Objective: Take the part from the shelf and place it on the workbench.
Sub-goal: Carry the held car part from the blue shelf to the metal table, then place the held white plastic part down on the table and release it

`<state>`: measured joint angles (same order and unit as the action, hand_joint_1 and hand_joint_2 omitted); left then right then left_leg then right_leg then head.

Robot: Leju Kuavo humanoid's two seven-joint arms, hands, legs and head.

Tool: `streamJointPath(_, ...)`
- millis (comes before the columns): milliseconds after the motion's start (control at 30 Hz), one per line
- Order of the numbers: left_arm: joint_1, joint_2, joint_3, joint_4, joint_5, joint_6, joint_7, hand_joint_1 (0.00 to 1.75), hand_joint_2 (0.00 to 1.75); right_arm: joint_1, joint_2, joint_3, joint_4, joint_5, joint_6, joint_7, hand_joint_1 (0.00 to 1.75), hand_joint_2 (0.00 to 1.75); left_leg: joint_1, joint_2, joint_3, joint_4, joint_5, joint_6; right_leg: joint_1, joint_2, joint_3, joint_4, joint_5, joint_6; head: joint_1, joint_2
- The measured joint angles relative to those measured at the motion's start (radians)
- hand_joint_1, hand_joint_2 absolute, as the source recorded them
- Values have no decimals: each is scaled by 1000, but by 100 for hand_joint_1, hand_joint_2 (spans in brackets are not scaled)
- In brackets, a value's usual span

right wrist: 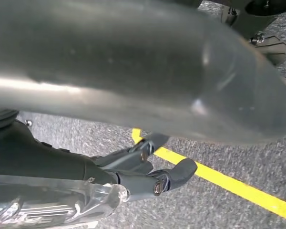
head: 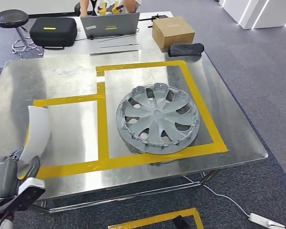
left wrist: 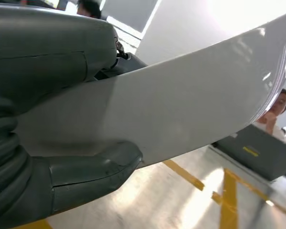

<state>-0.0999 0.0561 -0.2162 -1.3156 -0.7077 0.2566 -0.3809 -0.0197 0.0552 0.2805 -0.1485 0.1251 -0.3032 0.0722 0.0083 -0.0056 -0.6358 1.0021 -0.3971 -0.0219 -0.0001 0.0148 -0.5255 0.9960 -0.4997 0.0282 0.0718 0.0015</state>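
On the workbench [head: 239, 138] lies 1 hubcap [head: 158, 118]; left hand [head: 6, 177] fingers grip 1 white part [head: 37, 131], right hand [right wrist: 148, 167] fingers empty, apart.

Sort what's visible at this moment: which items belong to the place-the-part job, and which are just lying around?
Part of the job:
- white curved part, held in the left hand
- workbench with yellow taped zones

Just lying about:
- grey wheel cover in the right-hand taped zone
- laptop
- black case
- cardboard box
- stool
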Motion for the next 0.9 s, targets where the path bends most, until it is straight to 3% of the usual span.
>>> streamJointPath(133, -91, 42, -105, 102, -218, 28, 69, 175, 175, -9, -2, 17, -1, 19, 9, 7, 0, 0, -1, -1, 1, 0, -1, 2, -1, 0, 4, -3, 0, 12, 0, 0)
streamJointPath(333, -197, 76, -236, 255, -436, 29, 152, 175, 175, -15, -7, 40, -2, 49, 19, 8, 0, 0, 1, -1, 5, -2, 0, 1, 0, 0, 4, -3, 0, 15, -1, 0)
streamJointPath(500, -271, 72, -338, 407, -499, 33, 139, 175, 175, -23, -7, 62, -3, 73, 30, 14, 0, 0, 1, -1, 9, -6, 2, -1, 0, 0, 8, -2, 0, 14, -1, 0)
streamJointPath(700, -316, 47, -404, 499, -509, 39, 126, 175, 175, -32, -7, 74, -4, 83, 32, 23, 0, 0, 1, -1, 9, -7, 3, -1, 0, 0, 10, -2, 0, 14, -1, 0)
streamJointPath(833, -330, 6, -450, 526, -495, 23, 94, 0, 175, -40, -8, 81, -8, 88, 35, 28, 0, 0, 1, -1, 10, -8, 3, -1, 0, -1, 9, -2, -1, 14, -1, 0)
streamJointPath(900, -330, -11, -470, 528, -483, 12, 89, 0, 175, -42, -8, 83, -9, 88, 36, 30, 0, 0, 1, -1, 10, -8, 2, -1, 0, 0, 10, -2, -1, 14, 0, 0)
